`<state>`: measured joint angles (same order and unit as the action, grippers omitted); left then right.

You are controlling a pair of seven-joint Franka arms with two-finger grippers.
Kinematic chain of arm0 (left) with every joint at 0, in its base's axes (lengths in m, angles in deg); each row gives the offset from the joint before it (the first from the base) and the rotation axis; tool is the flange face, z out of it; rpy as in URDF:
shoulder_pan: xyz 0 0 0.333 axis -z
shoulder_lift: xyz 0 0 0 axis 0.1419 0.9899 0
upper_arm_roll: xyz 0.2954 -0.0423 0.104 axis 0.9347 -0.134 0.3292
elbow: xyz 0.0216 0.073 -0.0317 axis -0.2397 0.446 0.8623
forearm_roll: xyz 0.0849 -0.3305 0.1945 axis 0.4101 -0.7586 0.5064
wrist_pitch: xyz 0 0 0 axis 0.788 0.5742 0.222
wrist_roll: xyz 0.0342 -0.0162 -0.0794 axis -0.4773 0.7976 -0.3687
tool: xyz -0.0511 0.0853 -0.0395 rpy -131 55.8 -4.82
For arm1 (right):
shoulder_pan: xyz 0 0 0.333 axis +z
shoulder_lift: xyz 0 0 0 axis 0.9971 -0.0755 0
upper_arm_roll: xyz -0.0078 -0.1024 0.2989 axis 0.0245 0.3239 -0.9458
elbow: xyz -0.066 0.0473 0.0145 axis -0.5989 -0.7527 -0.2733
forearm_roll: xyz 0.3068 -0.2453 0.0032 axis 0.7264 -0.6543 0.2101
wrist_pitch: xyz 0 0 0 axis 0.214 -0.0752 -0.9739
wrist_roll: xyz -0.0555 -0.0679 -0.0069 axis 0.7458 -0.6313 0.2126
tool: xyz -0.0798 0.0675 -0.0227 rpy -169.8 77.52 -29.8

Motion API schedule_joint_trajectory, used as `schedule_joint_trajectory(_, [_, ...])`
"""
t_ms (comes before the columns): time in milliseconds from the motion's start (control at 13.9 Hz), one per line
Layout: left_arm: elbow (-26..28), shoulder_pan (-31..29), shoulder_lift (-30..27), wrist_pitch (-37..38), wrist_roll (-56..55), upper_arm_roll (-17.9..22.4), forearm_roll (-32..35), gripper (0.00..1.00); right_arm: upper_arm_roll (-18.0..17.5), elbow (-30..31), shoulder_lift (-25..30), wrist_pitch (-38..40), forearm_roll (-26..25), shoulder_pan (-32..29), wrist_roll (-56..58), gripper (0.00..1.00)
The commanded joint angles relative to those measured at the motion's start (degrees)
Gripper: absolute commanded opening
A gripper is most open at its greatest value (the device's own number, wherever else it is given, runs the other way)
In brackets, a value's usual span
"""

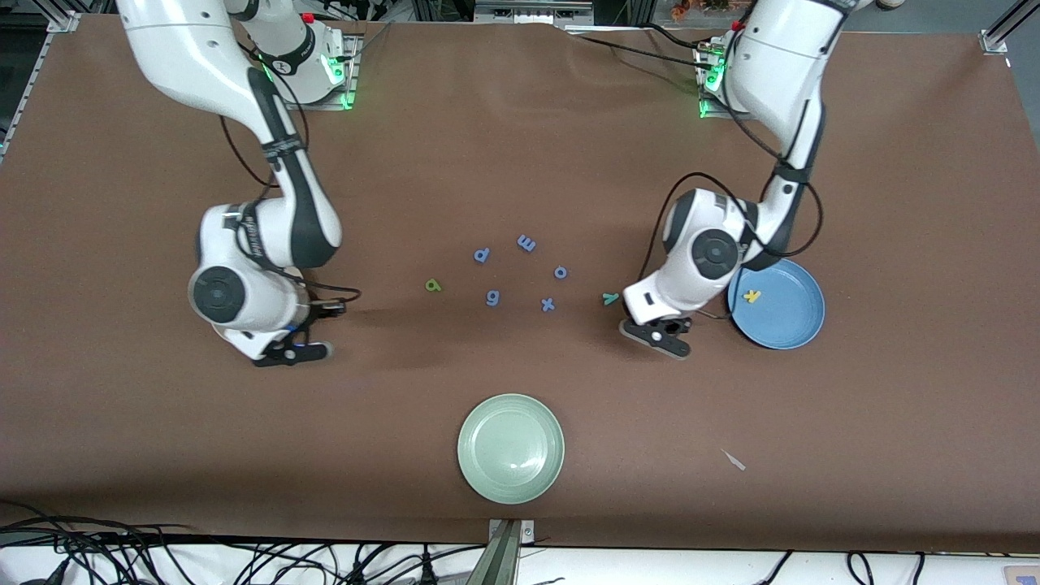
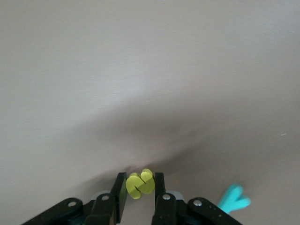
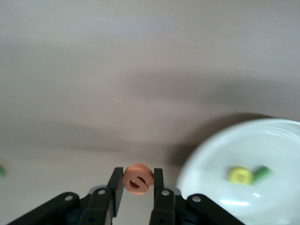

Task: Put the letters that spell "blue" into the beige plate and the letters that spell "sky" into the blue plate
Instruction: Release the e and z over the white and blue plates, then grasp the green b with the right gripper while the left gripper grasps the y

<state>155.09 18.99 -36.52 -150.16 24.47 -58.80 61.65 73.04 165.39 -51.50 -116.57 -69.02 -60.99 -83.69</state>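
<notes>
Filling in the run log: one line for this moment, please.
left tool: shut on yellow foam letter s | right tool: shut on orange foam letter e | round blue plate: holds yellow foam letter k

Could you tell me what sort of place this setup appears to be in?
Most likely a robotics lab bench. Two white arms are bolted along one edge of a brown-covered table, cables trail below its near edge, and the only props are foam letters and plates such as the pale green plate.

White arms, black joints and cables, green base lights.
</notes>
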Motion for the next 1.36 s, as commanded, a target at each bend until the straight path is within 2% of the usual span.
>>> schedule_joint_trajectory(0, [8.13,-7.44,-8.92,2.67,9.66,-0.39,-0.78,0.12,3.23,12.11,6.43,-6.48,0.18,0.28,8.10,0.05])
schedule_joint_trajectory(287, [16.75,-15.71,-13.78,3.46,23.03,-0.39,-0.78,0.12,5.00,15.74,6.36,-9.58,0.18,-0.07,10.76,0.06])
schedule_joint_trajectory(359, [17.90,-16.77,-13.78,3.46,25.41,-0.30,-0.87,0.12,5.09,16.00,5.74,-9.58,0.18,-1.11,10.85,0.19])
schedule_joint_trajectory(431, [18.69,-17.74,-13.78,3.46,26.21,-0.04,-0.87,0.15,5.09,16.00,5.39,-9.49,0.53,-1.47,10.76,0.71])
schedule_joint_trajectory(503, [19.13,-17.92,-13.52,3.46,26.14,0.14,-0.87,0.30,5.00,15.74,5.47,-8.79,0.71,-1.39,9.98,1.00])
schedule_joint_trajectory(575, [19.75,-17.92,-13.34,3.20,25.70,0.14,-0.87,0.50,4.56,15.39,5.82,-8.26,0.79,-1.13,9.71,1.00])
schedule_joint_trajectory(646, [19.67,-17.92,-13.43,3.19,25.00,0.14,-0.87,0.86,4.21,14.95,5.74,-8.17,1.23,-0.69,8.75,1.00])
schedule_joint_trajectory(790, [18.97,-17.23,-13.60,3.19,23.60,-0.03,-1.31,0.93,1.15,14.77,5.65,-8.78,4.56,-0.33,2.27,1.00])
schedule_joint_trajectory(1006, [17.21,-14.34,-13.52,2.67,18.16,-1.96,-1.75,0.93,-3.78,12.84,5.39,-9.40,4.57,0.72,-9.94,1.00])
schedule_joint_trajectory(1149, [13.80,-11.35,-11.86,1.97,10.44,-5.73,-3.94,0.92,-5.37,12.84,4.51,-12.37,4.66,2.99,-17.85,1.00])
schedule_joint_trajectory(1293, [9.67,-6.09,-8.35,0.39,2.71,-6.36,-4.48,0.92,-5.55,12.84,3.11,-16.41,4.66,7.46,-26.28,1.00])
